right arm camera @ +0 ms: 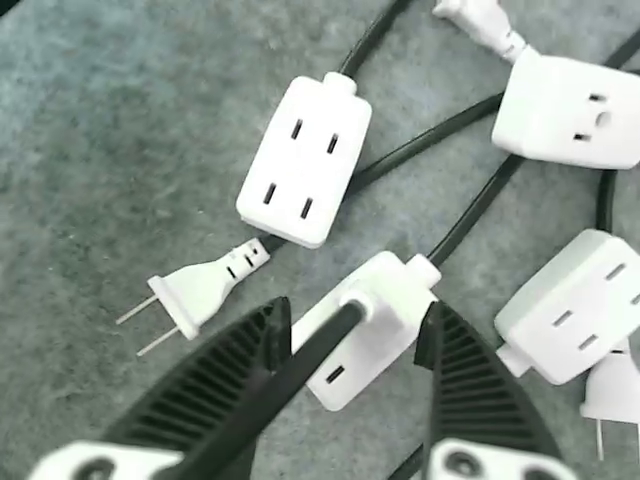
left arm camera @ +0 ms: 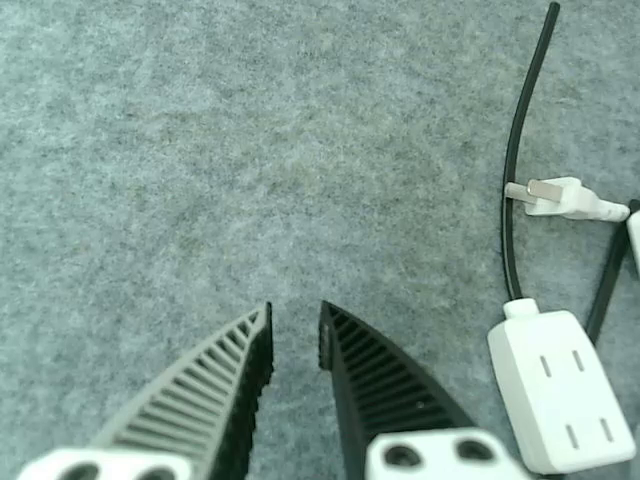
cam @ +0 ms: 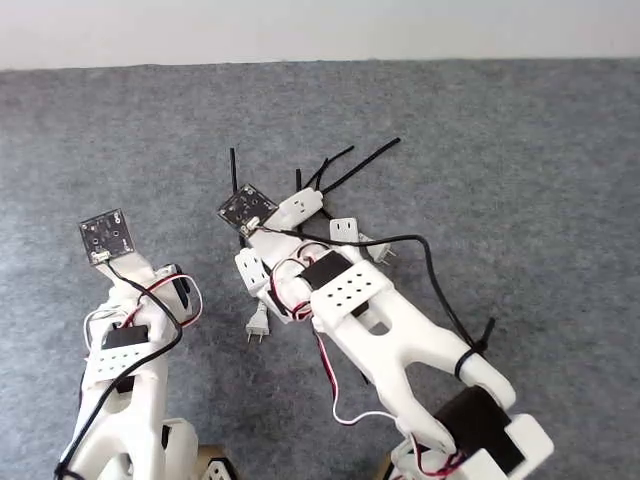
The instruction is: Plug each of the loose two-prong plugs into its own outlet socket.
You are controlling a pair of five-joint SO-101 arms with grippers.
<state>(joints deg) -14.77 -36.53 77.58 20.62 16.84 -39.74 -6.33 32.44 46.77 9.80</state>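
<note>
Several white outlet blocks on black cables lie bunched mid-table. My right gripper (right arm camera: 355, 312) is open, its fingers straddling one outlet block (right arm camera: 372, 335) holding a plug whose black cable (right arm camera: 300, 365) runs along one finger. Close by are a four-slot outlet (right arm camera: 303, 160), two more outlets (right arm camera: 575, 95) (right arm camera: 570, 305) and a loose two-prong plug (right arm camera: 200, 292). In the high view, outlets (cam: 300, 207) (cam: 345, 230) (cam: 250, 268) and a loose plug (cam: 258, 325) surround that arm's wrist. My left gripper (left arm camera: 295, 335) hangs over bare carpet, open by a narrow gap and empty, with an outlet (left arm camera: 560, 385) and a plug (left arm camera: 560, 197) off to its side.
Grey carpet (cam: 520, 170) covers the table, with open room at far left and right. Black cable ends (cam: 355, 165) fan out behind the cluster. Another plug (cam: 380, 250) lies beside the right arm (cam: 400, 340). A white wall (cam: 320, 30) borders the back.
</note>
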